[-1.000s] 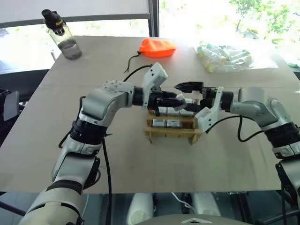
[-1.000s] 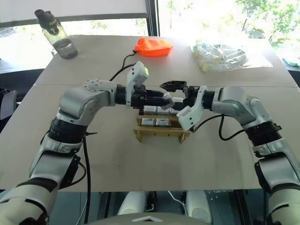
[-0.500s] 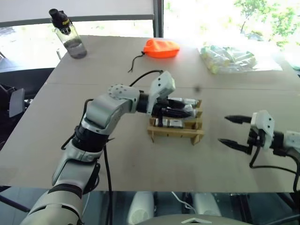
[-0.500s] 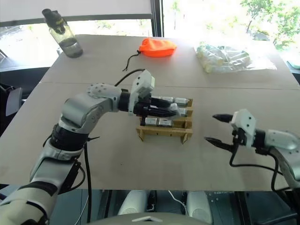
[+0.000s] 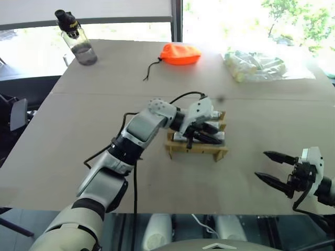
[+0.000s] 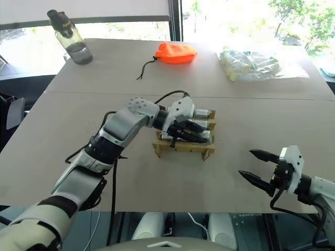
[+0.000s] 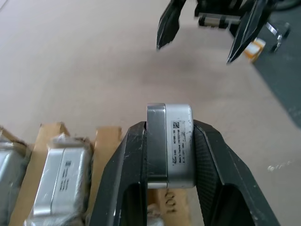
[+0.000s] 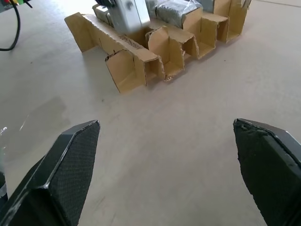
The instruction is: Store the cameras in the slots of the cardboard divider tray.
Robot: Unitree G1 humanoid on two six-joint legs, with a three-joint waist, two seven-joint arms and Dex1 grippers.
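The cardboard divider tray (image 5: 197, 150) lies mid-table with cameras (image 7: 59, 179) standing in its slots. My left gripper (image 5: 208, 138) reaches in from the left, low over the tray's near rows. It is shut on one silver-grey camera (image 7: 175, 141), which it holds upright with the label facing out. The tray's tan strips (image 7: 106, 141) lie just under that camera. My right gripper (image 5: 274, 167) hovers wide open and holds nothing, well to the right of the tray near the table's front edge. Its fingers (image 8: 70, 160) point toward the tray (image 8: 136, 56).
At the back of the table stand a water bottle (image 5: 76, 40) on the left, an orange drawstring pouch (image 5: 179, 53) in the middle and a clear bag of pale items (image 5: 255, 65) on the right. A black cable loops along my left arm.
My right gripper has pulled away from the tray to the right and toward the front edge, staying open. My left gripper has sunk with the camera over the tray's near rows.
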